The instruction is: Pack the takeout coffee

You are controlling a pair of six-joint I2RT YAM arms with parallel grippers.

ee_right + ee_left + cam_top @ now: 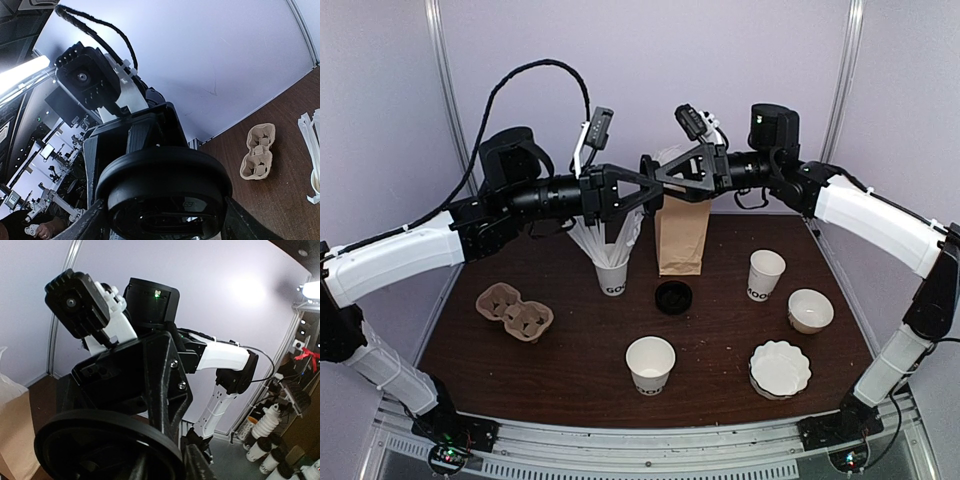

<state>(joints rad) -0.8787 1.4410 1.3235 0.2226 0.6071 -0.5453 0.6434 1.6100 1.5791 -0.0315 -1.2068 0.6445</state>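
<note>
Lid [165, 185], round black plastic, aloft at twelve o'clock between left pincer [642, 192] and right pincer [162, 222].
Right pincer spread either side of the lid; left pincer's grip cannot be told.

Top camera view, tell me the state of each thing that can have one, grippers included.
held lid, off any cup, up in the air
left gripper, at the lid, grip unclear
right gripper, fingers flank the lid, grip unclear
paper bag, upright
front cup, upright, unlidded
right cup, upright, unlidded
straw cup, upright, holds straws
spare lid, lying on the table
cup carrier, empty
</note>
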